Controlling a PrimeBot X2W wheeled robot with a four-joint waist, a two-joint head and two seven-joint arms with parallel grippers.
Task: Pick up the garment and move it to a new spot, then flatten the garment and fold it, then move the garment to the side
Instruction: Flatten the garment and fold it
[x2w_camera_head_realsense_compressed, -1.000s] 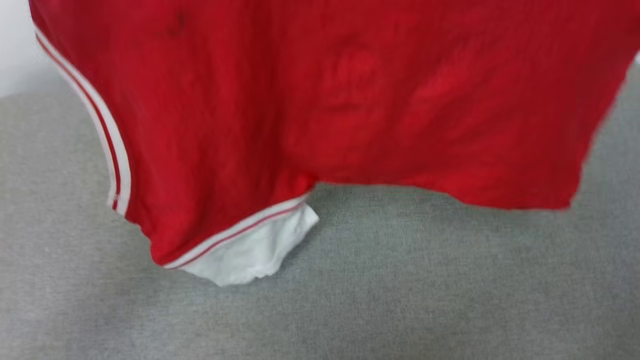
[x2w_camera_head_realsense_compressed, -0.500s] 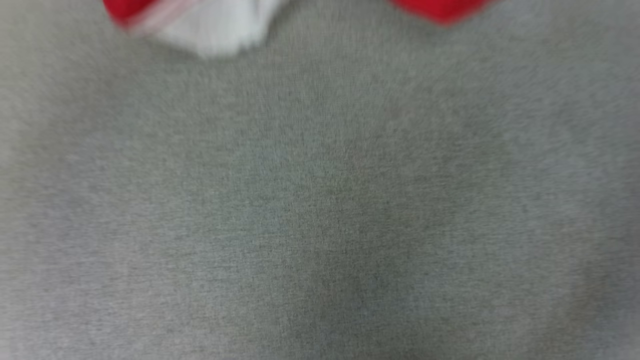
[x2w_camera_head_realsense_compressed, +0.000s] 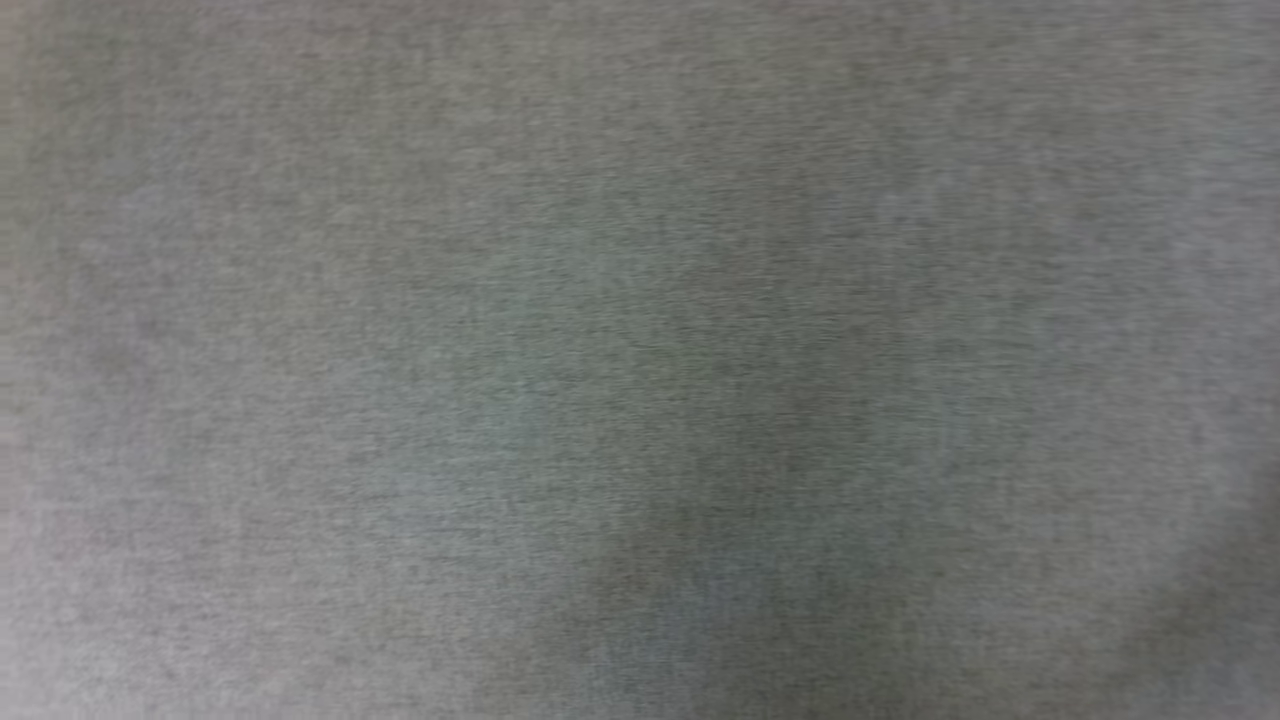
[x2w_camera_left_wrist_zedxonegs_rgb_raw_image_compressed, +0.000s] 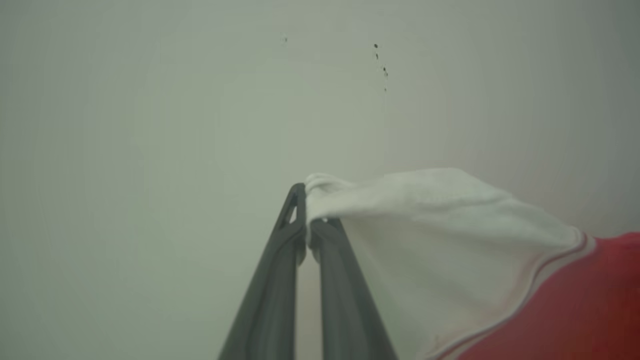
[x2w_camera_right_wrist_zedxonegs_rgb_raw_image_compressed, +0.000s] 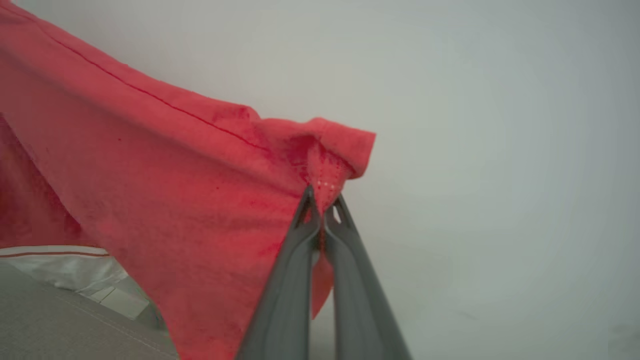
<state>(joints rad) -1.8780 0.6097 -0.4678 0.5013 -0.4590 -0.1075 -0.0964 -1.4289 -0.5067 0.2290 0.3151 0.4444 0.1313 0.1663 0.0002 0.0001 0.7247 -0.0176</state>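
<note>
My head camera is looking down, close, at the grey surface (x2w_camera_head_realsense_compressed: 640, 360); both wrist cameras are facing the pale wall (x2w_camera_left_wrist_zedxonegs_rgb_raw_image_compressed: 150, 125), sharing the garment (x2w_camera_left_wrist_zedxonegs_rgb_raw_image_compressed: 450, 240) between them.

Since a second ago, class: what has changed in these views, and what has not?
In the head view the garment climbed past the top edge; whether by lifting or by camera tilt, I cannot tell. Unchanged: the grey surface below, the left hand and right hand shut on the garment.
</note>
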